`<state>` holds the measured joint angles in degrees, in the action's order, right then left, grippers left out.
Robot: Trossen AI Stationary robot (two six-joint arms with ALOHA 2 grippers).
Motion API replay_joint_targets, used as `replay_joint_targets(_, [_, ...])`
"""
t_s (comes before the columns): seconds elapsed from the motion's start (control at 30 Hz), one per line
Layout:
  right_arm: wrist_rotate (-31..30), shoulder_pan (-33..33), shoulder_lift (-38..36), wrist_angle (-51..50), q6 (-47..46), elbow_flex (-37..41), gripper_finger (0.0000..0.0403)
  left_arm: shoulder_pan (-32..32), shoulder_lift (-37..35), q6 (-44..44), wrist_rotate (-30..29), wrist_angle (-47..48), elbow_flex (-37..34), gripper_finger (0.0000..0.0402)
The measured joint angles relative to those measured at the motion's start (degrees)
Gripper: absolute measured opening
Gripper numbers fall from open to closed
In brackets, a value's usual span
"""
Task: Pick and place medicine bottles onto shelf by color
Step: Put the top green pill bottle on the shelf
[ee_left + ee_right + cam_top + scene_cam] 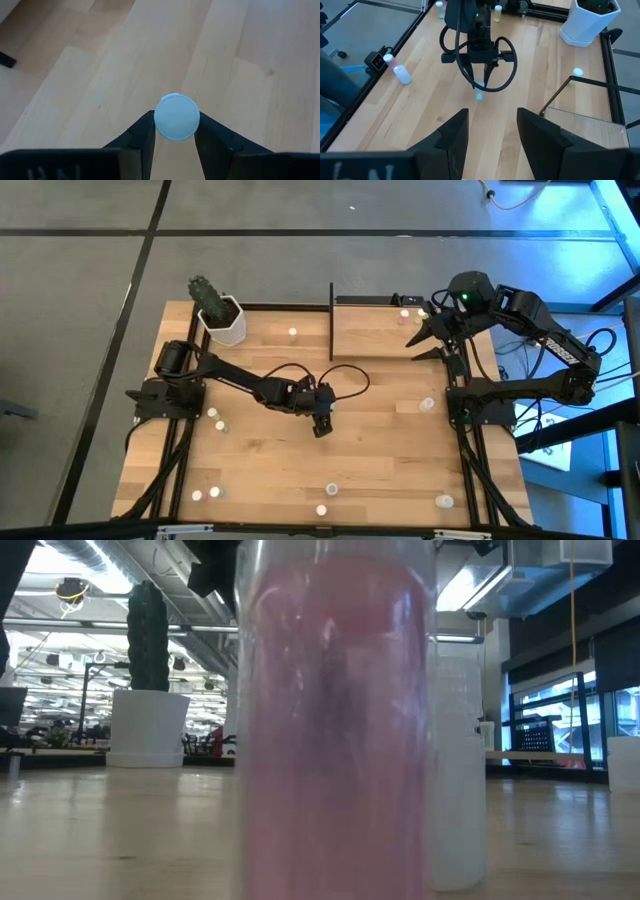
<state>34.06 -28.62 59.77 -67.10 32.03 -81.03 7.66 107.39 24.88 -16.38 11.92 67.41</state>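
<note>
My left gripper [322,426] reaches to the middle of the table and is shut on a small white-capped medicine bottle [177,117], also seen at its fingertips in the right wrist view [479,95]. My right gripper [492,115] waits open and holds nothing, raised at the right end of the shelf [372,330]. The shelf is a light-wood board with thin black uprights at the table's far side. Other medicine bottles stand scattered on the table, one by the far edge [292,333] and one by the right edge [427,405]. My left gripper pinches the bottle's round white cap [161,125] between its two fingers, one fingertip [145,132] on each side of the rim. The fingers slant down from the table's left side. The bottle stands upright in the hold; whether its base rests on the table I cannot tell.
A white hexagonal pot [222,320] with a cactus stands at the far left corner. More bottles lie near the left edge [216,419] and along the near edge [331,490]. A pink bottle [330,720] stands right before the low camera and blocks most of that view.
</note>
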Motion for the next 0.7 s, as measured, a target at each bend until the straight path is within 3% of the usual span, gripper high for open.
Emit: replay_joint_targets(0.7, [0.0,0.0,0.0,0.0,0.0,0.0,0.017,0.0,0.0,0.1,1.1,0.9,0.0,0.0116])
